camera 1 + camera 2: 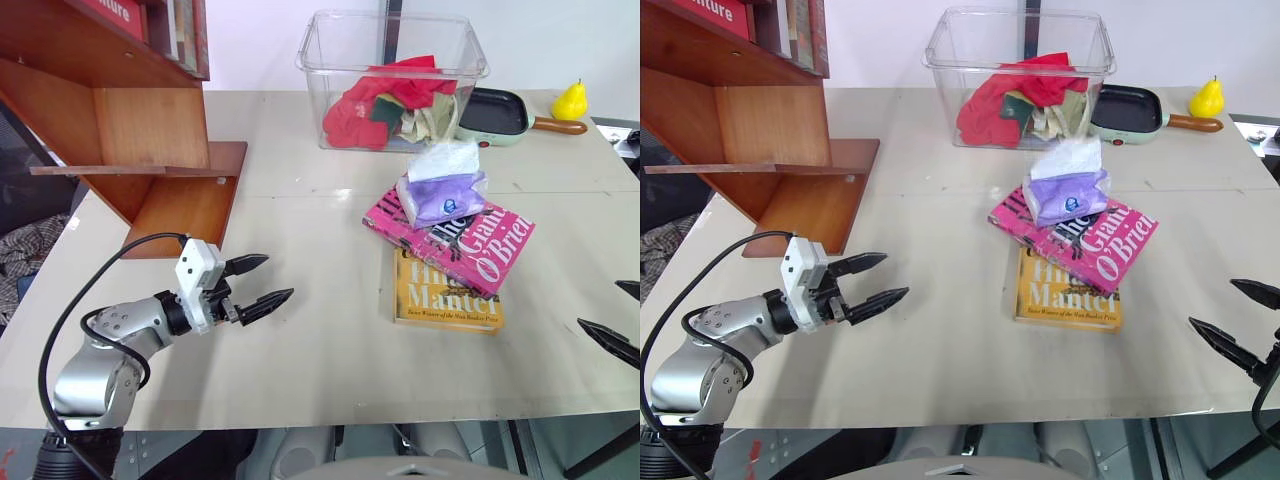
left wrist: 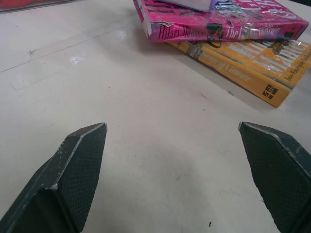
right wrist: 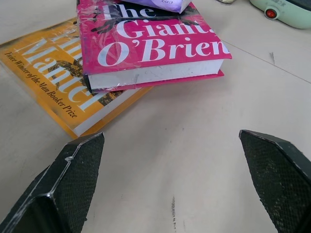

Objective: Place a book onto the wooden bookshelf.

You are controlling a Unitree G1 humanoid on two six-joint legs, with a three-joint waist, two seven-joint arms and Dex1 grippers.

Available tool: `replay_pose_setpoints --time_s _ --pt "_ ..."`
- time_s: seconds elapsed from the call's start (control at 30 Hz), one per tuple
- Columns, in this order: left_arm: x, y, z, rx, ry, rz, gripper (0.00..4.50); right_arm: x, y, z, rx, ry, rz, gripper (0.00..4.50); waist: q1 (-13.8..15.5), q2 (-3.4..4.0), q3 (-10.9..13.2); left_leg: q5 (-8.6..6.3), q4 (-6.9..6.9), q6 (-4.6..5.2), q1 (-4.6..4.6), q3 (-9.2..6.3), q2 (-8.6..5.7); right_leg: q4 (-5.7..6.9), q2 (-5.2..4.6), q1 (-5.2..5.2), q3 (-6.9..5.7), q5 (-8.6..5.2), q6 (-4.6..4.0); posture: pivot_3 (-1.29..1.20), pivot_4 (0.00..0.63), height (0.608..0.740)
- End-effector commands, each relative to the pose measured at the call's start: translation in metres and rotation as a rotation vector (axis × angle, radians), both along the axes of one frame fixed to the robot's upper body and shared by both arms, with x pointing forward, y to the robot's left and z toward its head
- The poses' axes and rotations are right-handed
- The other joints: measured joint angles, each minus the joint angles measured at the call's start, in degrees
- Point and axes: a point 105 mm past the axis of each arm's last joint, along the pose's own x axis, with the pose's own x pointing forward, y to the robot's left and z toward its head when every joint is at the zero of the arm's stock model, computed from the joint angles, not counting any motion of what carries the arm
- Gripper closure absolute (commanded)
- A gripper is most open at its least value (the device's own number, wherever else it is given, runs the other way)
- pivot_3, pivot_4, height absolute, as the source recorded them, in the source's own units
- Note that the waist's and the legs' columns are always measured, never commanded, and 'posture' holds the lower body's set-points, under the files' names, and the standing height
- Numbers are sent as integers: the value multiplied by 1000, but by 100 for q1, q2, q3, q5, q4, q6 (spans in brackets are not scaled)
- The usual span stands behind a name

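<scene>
Head views: nearest the camera, the left gripper (image 1: 262, 286) hovers low over the table (image 1: 320, 350) with its two black fingers spread apart and nothing between them. It sits well left of the pink book (image 1: 455, 240). At the right edge, the right gripper (image 1: 1238, 316) also stands with fingers parted and empty. The pink book lies flat and askew on a yellow-orange book (image 1: 440, 300). A purple tissue pack (image 1: 440, 195) rests on the pink book's far end. Left of the pink book and well apart from it, the wooden bookshelf (image 1: 150, 130) tilts on the table. Beyond the pink book stand a clear plastic bin (image 1: 395, 75) of cloths, a small frying pan (image 1: 495, 115) and a yellow pear (image 1: 570, 100).

Left wrist view: the pink book's spine (image 2: 214, 30) reads "Hilary Mantel"; below it, the yellow-orange book's spine shows "...of Climate".

Right wrist view: the pink cover reads "The Giant, O'Brien"; the yellow-orange cover reads "Mantel" and "Winner of the Man Booker Prize".

Judgement: the pink book looks thick, stiff and moderately heavy, with a glossy, probably slippery cover. The overhanging page edge nearest the right gripper appears the best hold, pinched across the thickness. The tissue pack would likely slide off.
</scene>
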Motion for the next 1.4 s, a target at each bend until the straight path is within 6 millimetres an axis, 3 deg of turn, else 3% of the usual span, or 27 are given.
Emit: replay_pose_setpoints --time_s 0.03,0.23,0.37,0.57,0.7,0.87,1.0,1.23,1.33,1.4 --pt "3 -4 10 8 -35 -18 34 6 1 12 -15 -76 -8 0 0 0 0 0 0 0 0 0 0 0 0 0 0 0 0 0 150 740" --pt "7 -25 46 -114 -234 -102 34 38 20 29 -117 -171 14 0 -9 7 -2 1 4 -1 3 2 0 1 2 4 0 4 2 0 150 740" --pt "-2 -35 45 -125 -233 -189 34 68 49 44 -75 -164 133 0 -66 15 3 14 1 -24 2 11 2 -1 4 -2 10 4 1 0 150 740" --pt "-18 -37 43 -179 -127 -330 34 122 84 58 -201 -268 224 0 -57 14 10 8 0 -13 -7 4 3 -5 6 -6 -4 3 0 0 150 740" --pt "-19 -37 44 -187 -115 -344 34 158 123 44 -322 -246 392 0 -155 19 17 15 1 -22 -5 15 -1 -4 9 -9 5 4 1 0 150 740" --pt "-21 -37 44 -186 -119 -336 34 197 130 28 -417 -220 414 0 -146 18 20 16 -2 -26 -21 0 -6 -4 9 -22 -9 4 1 0 150 740" --pt "-24 -34 44 -179 -130 -303 0 211 120 17 -440 -149 405 988 -160 17 19 16 -1 -27 -60 -2 -14 -5 1 -62 -4 5 2 0 150 740" --pt "-28 -35 43 -186 -138 -289 0 201 113 37 -317 -188 409 4213 -143 19 19 16 -3 -27 -63 -10 -14 0 -2 -66 -7 6 -1 0 150 740" --pt "-27 -40 44 -194 -143 -306 0 190 101 49 -270 -230 355 4368 -131 20 20 16 -2 -27 -63 -13 -13 1 -3 -65 -9 7 -1 0 150 740" --pt "-27 -44 47 -209 -150 -332 0 177 84 58 -263 -256 286 4368 -93 24 19 16 -2 -27 -70 -14 -14 1 -3 -69 -11 7 -1 0 150 740"
